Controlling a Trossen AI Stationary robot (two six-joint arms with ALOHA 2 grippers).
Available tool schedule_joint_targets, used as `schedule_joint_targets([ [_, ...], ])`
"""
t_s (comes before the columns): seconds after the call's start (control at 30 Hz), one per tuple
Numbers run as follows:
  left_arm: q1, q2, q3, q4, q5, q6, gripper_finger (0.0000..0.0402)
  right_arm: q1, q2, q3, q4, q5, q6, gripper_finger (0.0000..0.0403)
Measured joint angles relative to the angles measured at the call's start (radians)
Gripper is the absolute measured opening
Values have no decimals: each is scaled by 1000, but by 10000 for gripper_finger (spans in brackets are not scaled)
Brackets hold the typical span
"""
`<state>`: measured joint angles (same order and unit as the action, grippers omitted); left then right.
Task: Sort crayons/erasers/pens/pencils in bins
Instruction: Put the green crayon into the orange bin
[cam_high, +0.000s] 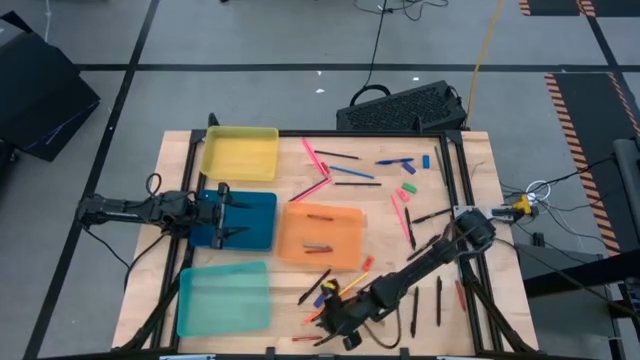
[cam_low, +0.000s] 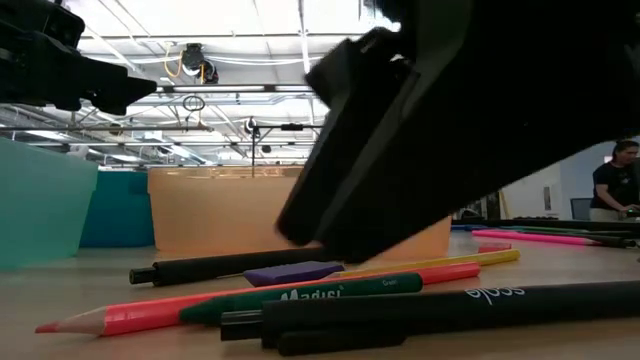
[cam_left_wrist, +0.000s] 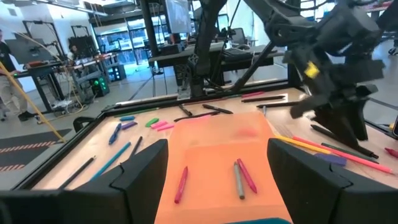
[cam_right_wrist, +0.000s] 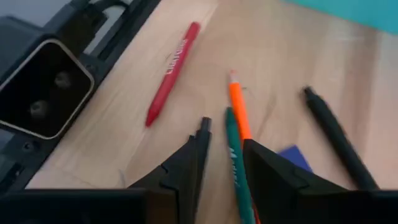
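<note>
Wood tabletop, lab bkgd; right pincer apart over green pen; left pincer apart.

An overhead camera looks straight down on the whole table. A table-level camera sits close among pens. Two wrist cameras look forward; the left one, like the overhead, shows the orange bin.

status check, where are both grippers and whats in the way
Right gripper open, low over green pen and orange pencil. Left gripper open over blue bin, waiting. Black pen close alongside.
</note>
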<state>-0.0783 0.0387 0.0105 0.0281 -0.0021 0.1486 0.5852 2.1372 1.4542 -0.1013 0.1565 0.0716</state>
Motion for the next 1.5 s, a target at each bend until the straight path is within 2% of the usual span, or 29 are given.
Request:
schedule_joint_targets([
  [0.33,0,0,0,-1,0,0,274,-11,13,24,-111,-1,-47,116],
  [0.7,0,0,0,-1,0,0,274,-36,14,21,-134,-9,-58,116],
  [0.9,0,0,0,-1,0,0,273,-34,-51,20,-125,-29,-65,116],
  [1.07,0,0,0,-1,0,0,274,-35,-52,18,-131,-29,-95,116],
  [1.5,0,0,0,-1,0,0,274,-11,-59,-134,-37,-29,-78,116],
])
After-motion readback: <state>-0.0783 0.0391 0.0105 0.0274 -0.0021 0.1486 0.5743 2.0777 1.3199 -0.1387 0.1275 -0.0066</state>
